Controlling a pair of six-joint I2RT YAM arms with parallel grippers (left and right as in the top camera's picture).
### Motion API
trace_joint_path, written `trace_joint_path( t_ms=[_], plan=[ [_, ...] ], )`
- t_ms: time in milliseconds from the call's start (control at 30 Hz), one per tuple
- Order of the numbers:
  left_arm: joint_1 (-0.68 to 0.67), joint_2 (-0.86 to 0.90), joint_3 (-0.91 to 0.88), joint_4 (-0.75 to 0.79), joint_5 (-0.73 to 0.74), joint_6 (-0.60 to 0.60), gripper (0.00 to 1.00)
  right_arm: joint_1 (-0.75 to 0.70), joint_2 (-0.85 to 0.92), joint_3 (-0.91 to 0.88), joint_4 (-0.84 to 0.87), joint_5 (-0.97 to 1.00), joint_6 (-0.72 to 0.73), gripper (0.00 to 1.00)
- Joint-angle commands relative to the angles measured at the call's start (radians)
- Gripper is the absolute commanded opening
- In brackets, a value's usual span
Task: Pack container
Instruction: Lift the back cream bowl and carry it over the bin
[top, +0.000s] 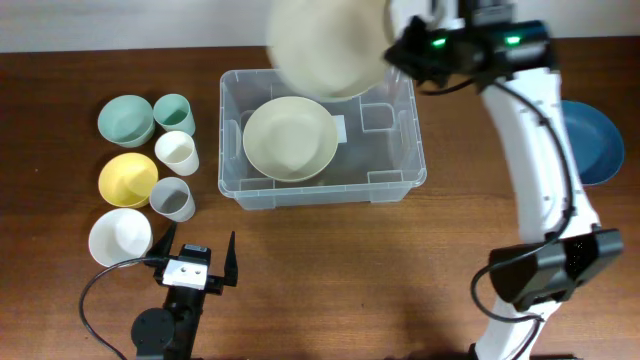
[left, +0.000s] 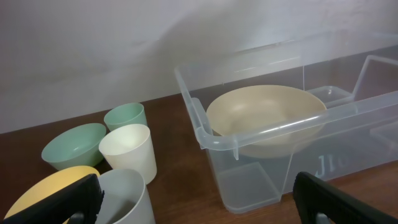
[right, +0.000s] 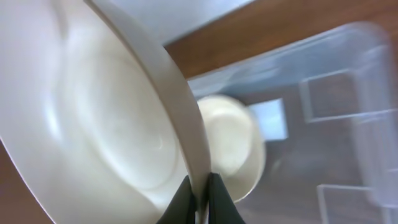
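Observation:
The clear container (top: 232, 150) stands at the middle of the table with a cream bowl (top: 290, 138) lying in its left half. Above the bin's far edge hangs a second cream bowl (top: 325, 45), tilted and blurred, with my right gripper (top: 392, 50) shut on its rim. In the right wrist view the jaws (right: 200, 186) pinch that bowl's rim (right: 106, 112), and the container (right: 348, 124) and the bowl inside it (right: 233, 149) lie below. My left gripper (top: 197, 262) rests open near the front edge, holding nothing, and its camera faces the container (left: 249, 134).
Left of the bin stand a green bowl (top: 125, 120), green cup (top: 174, 113), cream cup (top: 177, 152), yellow bowl (top: 128, 179), grey cup (top: 172, 198) and white bowl (top: 120, 236). A blue bowl (top: 595, 140) sits behind the right arm.

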Motion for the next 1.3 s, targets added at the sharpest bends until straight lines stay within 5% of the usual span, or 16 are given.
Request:
trace_joint_path(
  t_ms=[0,633,1267],
  plan=[
    [0.005,-0.009,-0.004,-0.004,-0.004,0.008,1.0,0.063,0.034,-0.031,0.012,0.013,-0.02,0.04],
    [0.005,-0.009,-0.004,-0.004,-0.004,0.008,1.0,0.165,0.275,-0.074,0.071,0.015,-0.016,0.04],
    [0.005,-0.009,-0.003,-0.004,-0.004,0.008,1.0,0.159,0.306,-0.075,0.074,0.127,-0.017,0.04]
  ],
)
